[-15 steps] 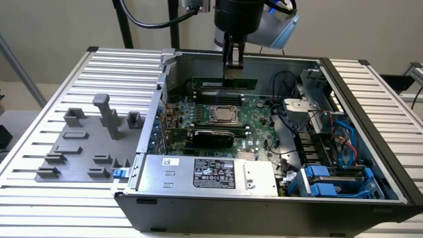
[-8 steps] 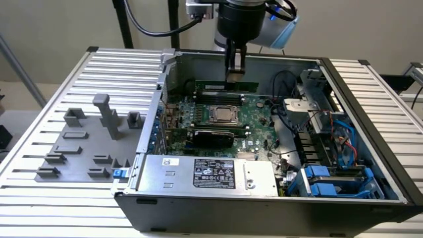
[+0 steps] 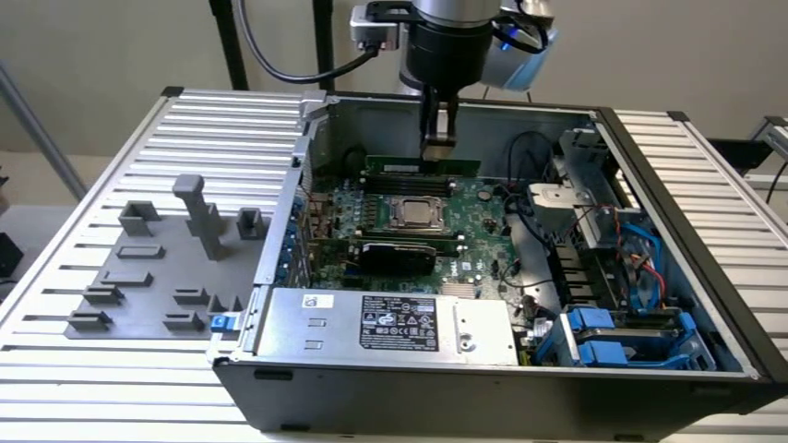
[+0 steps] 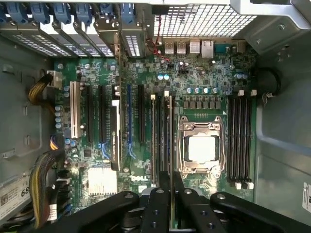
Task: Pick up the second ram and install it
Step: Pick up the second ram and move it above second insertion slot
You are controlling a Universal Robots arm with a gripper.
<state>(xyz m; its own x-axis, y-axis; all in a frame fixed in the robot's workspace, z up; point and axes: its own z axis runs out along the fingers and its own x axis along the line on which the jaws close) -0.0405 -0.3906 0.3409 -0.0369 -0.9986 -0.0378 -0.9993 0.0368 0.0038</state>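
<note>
The second ram [image 3: 425, 167] is a thin green stick that stands on its long edge inside the open computer case [image 3: 689, 277], over the memory slots on the near side of the CPU socket. If I take the exterior view as a clock face, its long axis goes from 9 o'clock to 3 o'clock, and it lies directly at 6 o'clock from the gripper [image 3: 437, 148], which comes down on it from 12 o'clock. The two black fingers [image 4: 158, 204] are closed on the stick near the middle of its length, one on each flat side; in the wrist view I see the board edge-on between them. The long black memory slots [image 3: 412, 180] lie just at 6 o'clock from the stick and go the same way, so stick and slots look parallel to me. I judge that the stick is over the slots on the near side of the CPU socket, but its lower edge is still high above them. The CPU socket [image 3: 423, 214] only looks further toward 6 o'clock in the exterior view because the stick is high, well apart from the fingers.
</note>
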